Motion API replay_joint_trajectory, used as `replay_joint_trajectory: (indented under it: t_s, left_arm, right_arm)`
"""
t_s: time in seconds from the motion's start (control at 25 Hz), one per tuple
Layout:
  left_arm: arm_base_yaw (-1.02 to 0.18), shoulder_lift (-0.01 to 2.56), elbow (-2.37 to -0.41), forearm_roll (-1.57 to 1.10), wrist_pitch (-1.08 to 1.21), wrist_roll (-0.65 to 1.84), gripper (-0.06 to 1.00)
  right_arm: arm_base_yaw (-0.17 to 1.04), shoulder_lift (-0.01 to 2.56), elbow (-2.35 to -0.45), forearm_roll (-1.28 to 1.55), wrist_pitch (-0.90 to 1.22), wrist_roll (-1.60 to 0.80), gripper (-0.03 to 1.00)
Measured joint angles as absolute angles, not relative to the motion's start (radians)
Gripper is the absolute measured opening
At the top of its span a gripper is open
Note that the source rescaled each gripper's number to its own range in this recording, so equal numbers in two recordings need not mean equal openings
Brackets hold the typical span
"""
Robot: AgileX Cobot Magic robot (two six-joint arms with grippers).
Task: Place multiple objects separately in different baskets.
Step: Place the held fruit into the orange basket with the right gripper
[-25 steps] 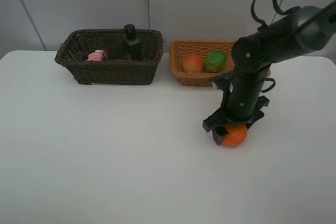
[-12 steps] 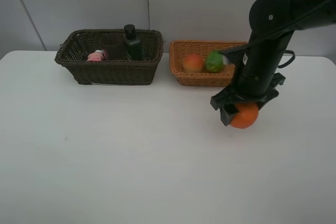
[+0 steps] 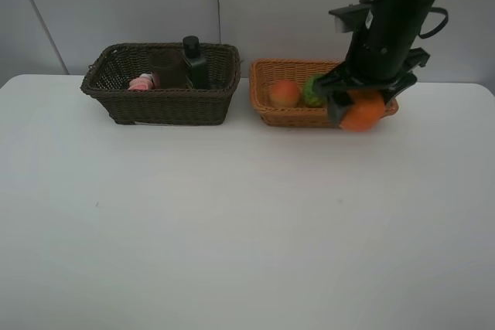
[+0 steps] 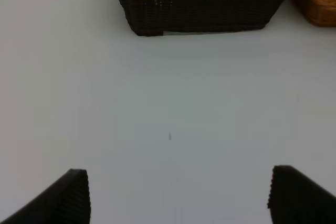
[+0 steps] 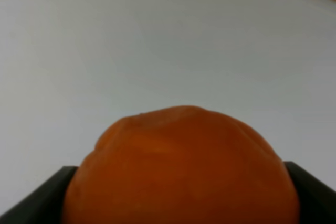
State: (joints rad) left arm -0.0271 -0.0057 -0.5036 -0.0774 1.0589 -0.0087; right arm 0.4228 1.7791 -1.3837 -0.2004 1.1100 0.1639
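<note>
The right tool was closed partway around the orange, its two dark fingers pressed against either side of the fruit, which filled the near part of the right wrist view. In the high view the orange hung clear of the white worktop, in front of the near right corner of the orange-tan basket, and the black arm rose steeply from it toward the upper right. The left tool stood wide open above bare worktop, holding and touching nothing; only its two dark fingertips showed at the near edge of the left wrist view, well apart from each other. The orange-tan basket sat at the far right of the worktop and held the red-orange peach-like fruit and, just to its right, the green oval fruit, the latter partly hidden behind the right tool. The dark brown basket stood to the left of it, the two near each other but not touching. Inside it the pink white-capped bottle lay toward the left, the black rectangular bottle stood upright toward the right, and the translucent purplish cup showed dimly between them. No label, brand or writing could be read on any item.
</note>
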Motion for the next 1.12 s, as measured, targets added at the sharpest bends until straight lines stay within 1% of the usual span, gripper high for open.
replay_joint_trajectory:
  t_s: [0.16,0.36,0.6,0.88,1.12]
  left_arm:
    - [-0.027,-0.006,-0.504,-0.077,1.059,-0.009,0.89]
    - [-0.027,-0.006,-0.504,-0.077,1.059,-0.009,0.89]
    - [-0.027,-0.006,-0.504,-0.077,1.059,-0.009,0.89]
    - [-0.027,-0.006,-0.504,-0.077,1.059,-0.009,0.89]
    - [-0.027,-0.006,-0.504,-0.077,1.059,-0.009,0.89]
  right_arm:
    - [0.365,1.79,-1.452,-0.249,1.127,0.164,0.38]
    - [0.323,1.862,-1.558,-0.269,1.171,0.159,0.38]
    - [0.305,1.974,-1.696,-0.269,1.215,0.121,0.38]
    - [0.281,2.099,-1.853,-0.269,1.219,0.099,0.38]
    - [0.264,2.203,-1.949,-0.269,1.219,0.085,0.38]
